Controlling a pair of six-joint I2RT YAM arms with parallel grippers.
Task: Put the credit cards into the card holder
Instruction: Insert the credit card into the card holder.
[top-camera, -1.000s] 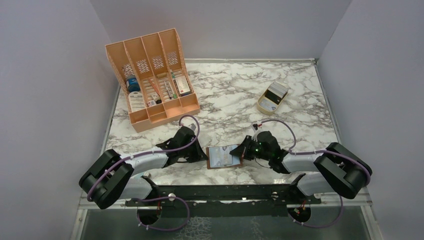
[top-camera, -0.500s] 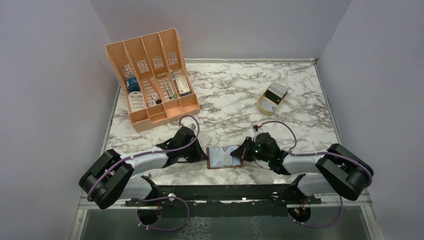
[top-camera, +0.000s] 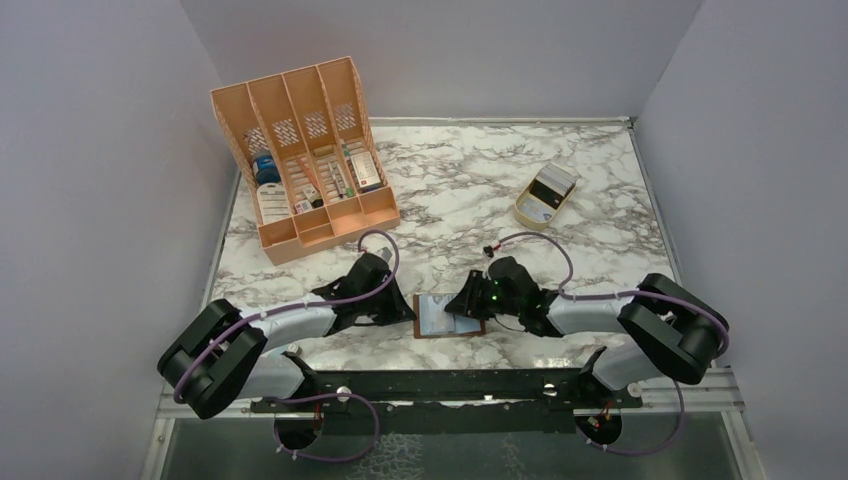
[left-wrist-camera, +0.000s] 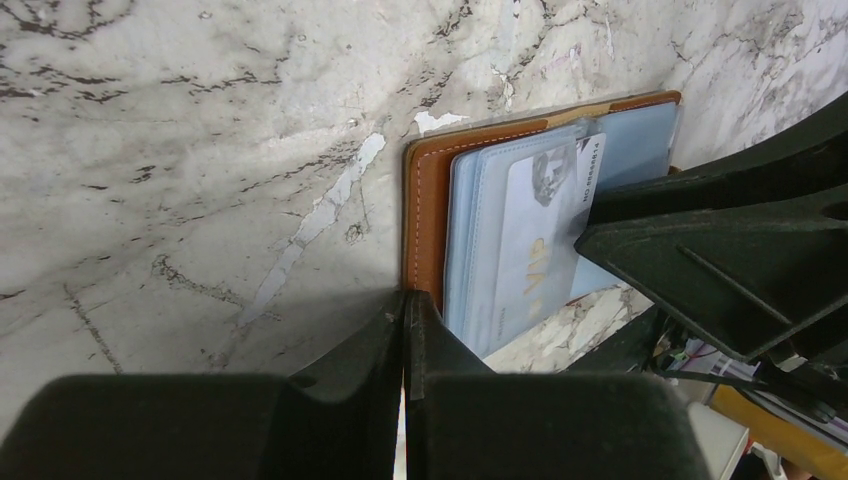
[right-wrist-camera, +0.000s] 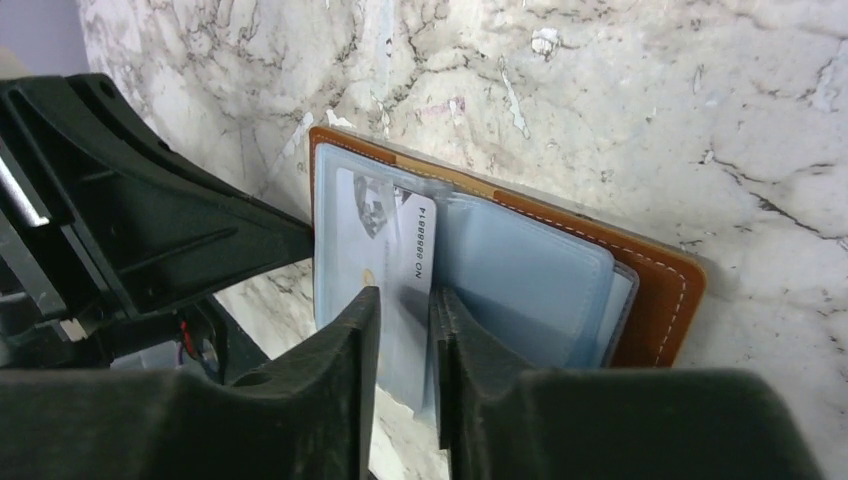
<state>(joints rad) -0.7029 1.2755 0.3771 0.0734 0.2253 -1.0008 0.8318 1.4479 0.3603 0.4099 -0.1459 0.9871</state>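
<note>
- Card holder (top-camera: 435, 320): a brown leather booklet that lay open and flat on the marble table (top-camera: 450, 190), near the front edge and between the two grippers. In the overhead view the right gripper covered its right part.
- Clear sleeves (right-wrist-camera: 530, 280): bluish plastic leaves fanned over the stitched leather cover. They overlapped, so their number could not be counted.
- Credit card (right-wrist-camera: 375, 225): pale, with a small portrait and a printed number along one side. Its far end was tucked under a clear leaf on the side of the holder nearest the left gripper. Its near end ran beneath the right fingers and was cut off there, so how deeply it sat could not be judged.
- Left gripper (left-wrist-camera: 405, 300): the fingers were pressed together, with their tips at the leather edge of the holder. Whether any leather was caught between them could not be made out. Most of the gripper body was blurred in its own wrist view.
- Right gripper (right-wrist-camera: 405, 298): the jaws stood a little apart, low over the card, and the card's face showed through the gap. Whether the fingertips touched the card could not be told.
- Other cards (top-camera: 552, 185): pale and dark faces stood in a small wooden stand (top-camera: 526, 210) at the far right, well apart from the holder. They were too small to count.
- Orange organiser (top-camera: 330, 225): a slotted rack at the far left that held small boxes and bottles with illegible labels.
</note>
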